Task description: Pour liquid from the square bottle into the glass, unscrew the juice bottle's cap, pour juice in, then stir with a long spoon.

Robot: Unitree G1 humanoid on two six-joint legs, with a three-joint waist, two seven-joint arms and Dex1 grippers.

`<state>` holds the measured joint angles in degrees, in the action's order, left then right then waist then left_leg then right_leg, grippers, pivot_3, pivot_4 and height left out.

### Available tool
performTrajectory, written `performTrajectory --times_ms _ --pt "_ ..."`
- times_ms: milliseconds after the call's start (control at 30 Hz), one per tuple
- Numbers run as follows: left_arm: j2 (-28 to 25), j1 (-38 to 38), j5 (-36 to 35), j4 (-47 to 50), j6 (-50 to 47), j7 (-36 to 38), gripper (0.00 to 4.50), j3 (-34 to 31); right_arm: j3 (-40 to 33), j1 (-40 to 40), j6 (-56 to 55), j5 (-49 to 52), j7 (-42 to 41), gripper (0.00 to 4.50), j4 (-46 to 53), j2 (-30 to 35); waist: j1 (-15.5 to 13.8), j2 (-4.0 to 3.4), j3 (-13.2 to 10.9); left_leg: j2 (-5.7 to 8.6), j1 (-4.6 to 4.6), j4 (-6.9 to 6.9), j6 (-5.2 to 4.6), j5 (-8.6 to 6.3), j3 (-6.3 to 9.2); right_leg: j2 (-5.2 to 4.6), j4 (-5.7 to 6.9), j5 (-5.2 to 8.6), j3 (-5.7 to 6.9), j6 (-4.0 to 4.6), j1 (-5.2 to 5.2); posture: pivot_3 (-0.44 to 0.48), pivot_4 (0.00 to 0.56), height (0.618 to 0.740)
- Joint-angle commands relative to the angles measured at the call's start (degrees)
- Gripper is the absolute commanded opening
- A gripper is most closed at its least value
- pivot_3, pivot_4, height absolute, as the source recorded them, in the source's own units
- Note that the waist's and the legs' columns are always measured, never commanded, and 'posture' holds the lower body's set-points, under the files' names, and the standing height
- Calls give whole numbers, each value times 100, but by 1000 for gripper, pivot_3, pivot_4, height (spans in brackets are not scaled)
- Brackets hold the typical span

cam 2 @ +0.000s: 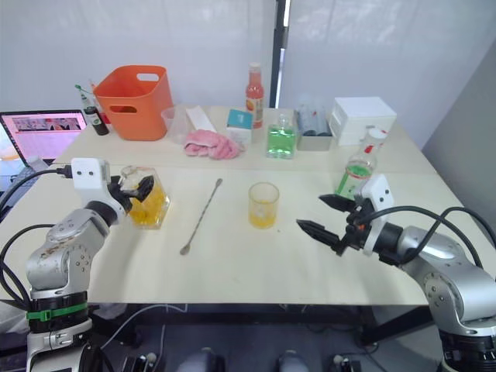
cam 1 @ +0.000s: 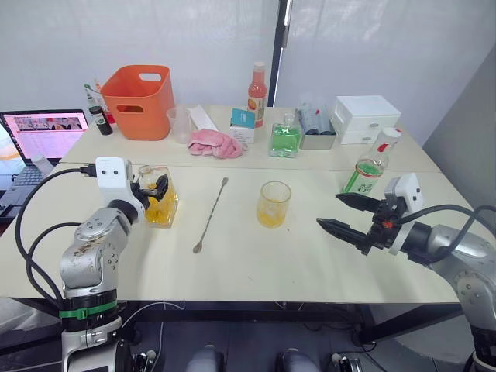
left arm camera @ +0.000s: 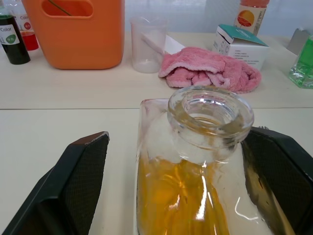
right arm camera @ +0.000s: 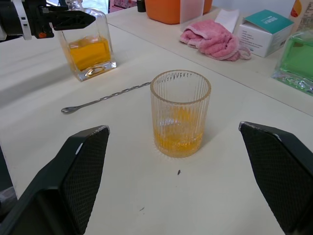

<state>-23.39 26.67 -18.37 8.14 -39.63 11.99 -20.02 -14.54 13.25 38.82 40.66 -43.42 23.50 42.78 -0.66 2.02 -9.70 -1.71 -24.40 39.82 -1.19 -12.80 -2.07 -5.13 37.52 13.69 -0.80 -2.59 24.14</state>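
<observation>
The square bottle (cam 1: pixel 161 200), part full of orange-yellow liquid and with an uncapped neck (left arm camera: pixel 210 115), stands on the table at the left. My left gripper (cam 1: pixel 151 188) is open around its upper part, one finger (left arm camera: pixel 80 176) clearly apart from the glass wall. The glass (cam 1: pixel 274 204), ribbed, holds a little orange liquid and stands mid-table. My right gripper (cam 1: pixel 345 215) is open and empty, to the right of the glass and facing it. Behind that gripper stands the juice bottle (cam 1: pixel 370 167) with its white cap (cam 1: pixel 390 133) on. The long spoon (cam 1: pixel 211 213) lies flat between bottle and glass.
Along the back are an orange basket (cam 1: pixel 139 101), a plastic cup (cam 1: pixel 180 124), a pink cloth (cam 1: pixel 215 143), a teal box (cam 1: pixel 242 120), a tall orange-red bottle (cam 1: pixel 256 93), a green square bottle (cam 1: pixel 285 138) and white boxes (cam 1: pixel 364 118). A laptop (cam 1: pixel 43 133) sits far left.
</observation>
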Motion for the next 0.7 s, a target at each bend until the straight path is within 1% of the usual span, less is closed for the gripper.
performTrajectory --times_ms 33,167,400,567,633,700 --pt "-126 152 -143 247 158 103 4478 -81 -148 113 -98 43 71 4500 154 11 0 0 0 0 0 0 0 0 0 0 0 0 0 0 0 0 150 715" --pt "-107 178 -410 466 116 246 4478 -134 -244 112 -105 47 107 4500 122 62 -6 0 0 0 -1 0 0 0 0 -1 -1 0 0 0 0 0 150 715" --pt "-209 216 -581 663 95 273 4478 -167 -325 116 -108 51 138 4500 97 88 2 0 0 -1 -1 -2 0 0 0 0 -3 1 0 0 1 0 150 715" --pt "-602 84 -958 1084 -63 536 4478 -488 -559 79 -75 155 107 4500 77 165 2 0 0 -2 -3 -4 0 0 -1 0 -7 1 0 0 2 0 150 715" --pt "-827 -27 -1325 1239 -240 764 4478 -740 -693 11 -74 164 88 4500 15 229 6 0 0 -3 -2 -8 0 0 -1 0 -11 1 0 0 2 0 150 715" --pt "-1155 -319 -1854 1263 -523 1212 4478 -1164 -895 -83 -77 146 68 4500 -108 309 6 -1 0 -7 -1 -12 0 0 -3 0 -17 1 0 1 0 0 150 715"
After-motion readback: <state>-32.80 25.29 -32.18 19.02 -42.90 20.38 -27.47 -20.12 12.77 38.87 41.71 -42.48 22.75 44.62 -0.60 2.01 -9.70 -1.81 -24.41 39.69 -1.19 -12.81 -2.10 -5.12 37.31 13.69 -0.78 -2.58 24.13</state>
